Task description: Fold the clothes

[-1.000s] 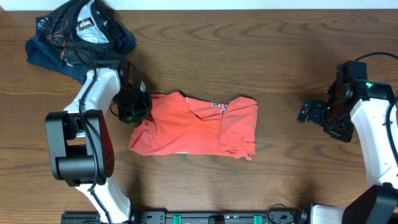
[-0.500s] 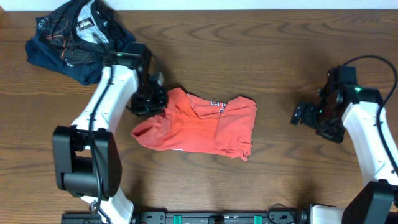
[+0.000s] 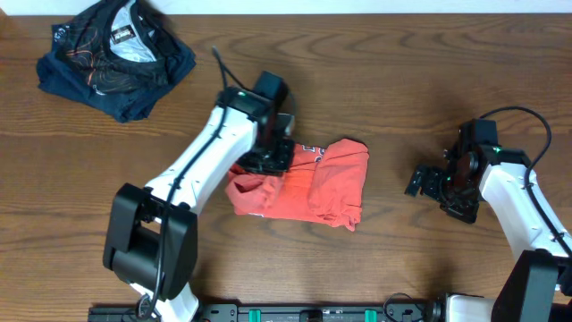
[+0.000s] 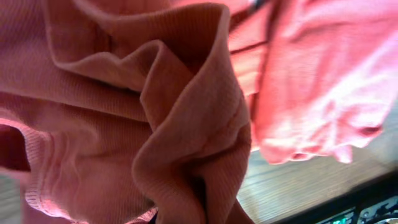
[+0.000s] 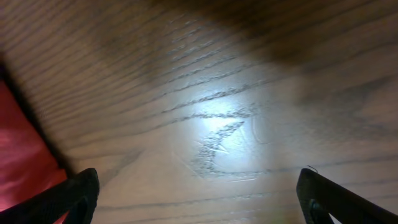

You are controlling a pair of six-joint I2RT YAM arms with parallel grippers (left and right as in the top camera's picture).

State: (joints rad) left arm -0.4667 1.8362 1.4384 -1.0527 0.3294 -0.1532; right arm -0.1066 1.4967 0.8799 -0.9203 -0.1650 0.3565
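Reaching in from the near left corner, the left arm point(image 3: 192, 170) stretches diagonally across the tabletop point(image 3: 402, 80) and sets the left end effector point(image 3: 268, 154) on the coral-red T-shirt point(image 3: 313, 188). The T-shirt lies crumpled near the middle of the tabletop, with rumpled folds along its right edge and a strip of white lettering point(image 3: 313, 149) showing at its far edge. The left end effector sits over the T-shirt's far left part, just left of the lettering, and is closed on a bunch of the fabric. In the left wrist view the T-shirt point(image 4: 186, 124) fills nearly the whole picture. Ribbed cloth is drawn up into a tall pinched ridge toward the camera, and it hides the fingers.

The right end effector point(image 3: 420, 182) hangs over bare wood to the right of the T-shirt, well apart from it, with its jaws spread wide and nothing between them. In the right wrist view its two dark fingers point(image 5: 78, 193) stand at the lower corners. There the right end effector point(image 5: 198, 199) is open over the tabletop point(image 5: 217, 93), and an edge of the red T-shirt point(image 5: 18, 168) shows at the far left of the picture. A dark garment point(image 3: 114, 55) with thin red lines lies bunched at the far left corner of the tabletop, well apart from the T-shirt and from both end effectors.
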